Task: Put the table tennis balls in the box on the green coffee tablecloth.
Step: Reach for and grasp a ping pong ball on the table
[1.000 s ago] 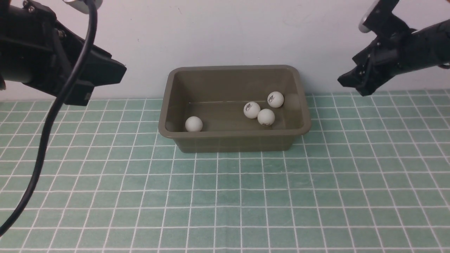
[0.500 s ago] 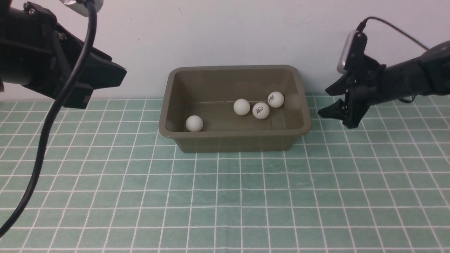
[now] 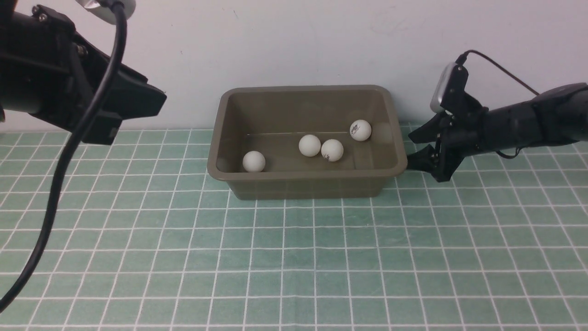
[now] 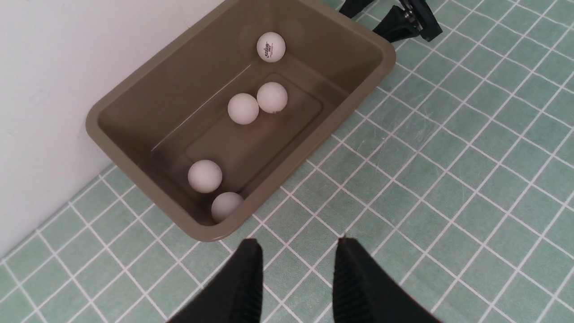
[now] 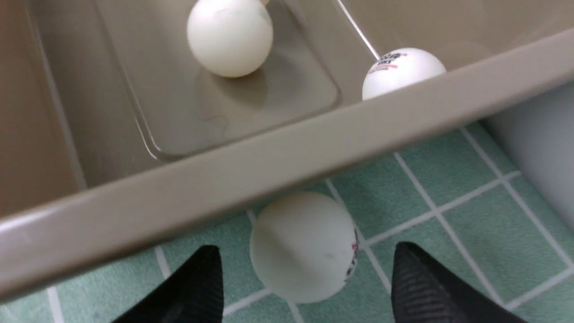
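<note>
Beside the box (image 5: 269,148), our open, empty right fingers (image 5: 421,291) sit around one ball (image 5: 300,246).
It looks light and slippery; squeeze its middle.

Five white balls (image 3: 310,145) lie in the olive box (image 3: 305,174), a sixth ball (image 5: 302,246) beside it on green cloth (image 3: 294,257).

In the front view, the ball (image 5: 302,246) lying at the box's (image 3: 307,181) 3 o'clock side is hidden behind the right claw (image 3: 410,150). In the right wrist view, the box rim covers a sliver of that ball and the lower half of a logo ball (image 5: 401,72). The claw's fingers (image 5: 193,291) run off the frame. The left arm (image 3: 55,78) is cut by the front view's edge.
</note>
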